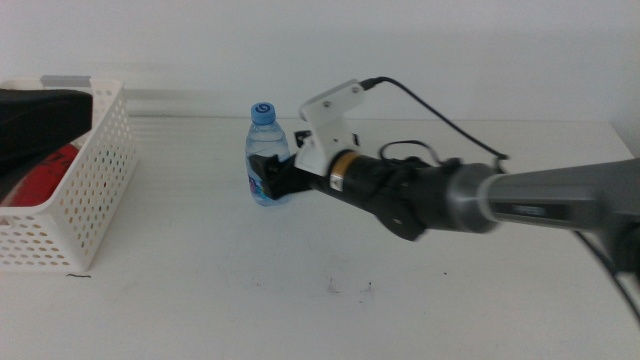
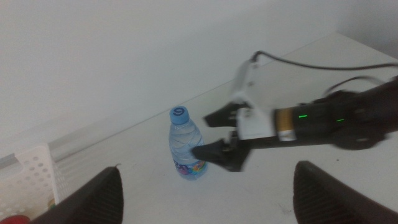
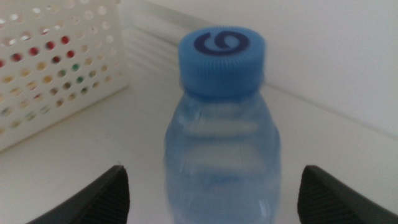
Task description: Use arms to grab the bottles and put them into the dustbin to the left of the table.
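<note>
A small clear water bottle [image 1: 265,155] with a blue cap stands upright on the white table [image 1: 400,300], just right of the dustbin [image 1: 70,215]. My right gripper [image 1: 272,175] reaches in from the right, open, and its jaws are just short of the bottle [image 3: 221,143]. The left wrist view shows the bottle [image 2: 185,146] with the right gripper [image 2: 216,134] at its side. My left gripper [image 2: 207,169] hangs open and empty above the dustbin's rim. A dark part of the left arm [image 1: 40,110] shows over the dustbin. Something red [image 1: 45,170] lies inside the dustbin.
The perforated white dustbin wall [image 3: 62,68] stands close behind the bottle, with red and green showing through its holes. The table's back edge meets a white wall. A black cable [image 1: 440,115] loops above the right arm.
</note>
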Action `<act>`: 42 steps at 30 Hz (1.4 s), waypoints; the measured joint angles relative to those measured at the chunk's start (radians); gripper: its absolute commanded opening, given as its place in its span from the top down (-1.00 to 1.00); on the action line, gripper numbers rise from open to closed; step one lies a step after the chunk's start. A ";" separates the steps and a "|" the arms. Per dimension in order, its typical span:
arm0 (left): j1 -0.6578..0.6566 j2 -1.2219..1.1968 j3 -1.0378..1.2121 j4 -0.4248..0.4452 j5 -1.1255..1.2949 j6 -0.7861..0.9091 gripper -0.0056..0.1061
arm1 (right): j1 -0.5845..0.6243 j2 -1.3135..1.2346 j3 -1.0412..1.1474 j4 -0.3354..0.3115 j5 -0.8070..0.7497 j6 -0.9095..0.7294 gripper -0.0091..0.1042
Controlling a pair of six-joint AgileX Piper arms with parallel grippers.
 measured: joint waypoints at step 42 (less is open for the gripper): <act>0.000 0.000 0.000 -0.004 -0.006 0.000 -0.78 | 0.017 -1.087 -0.298 0.293 1.567 -0.297 -0.77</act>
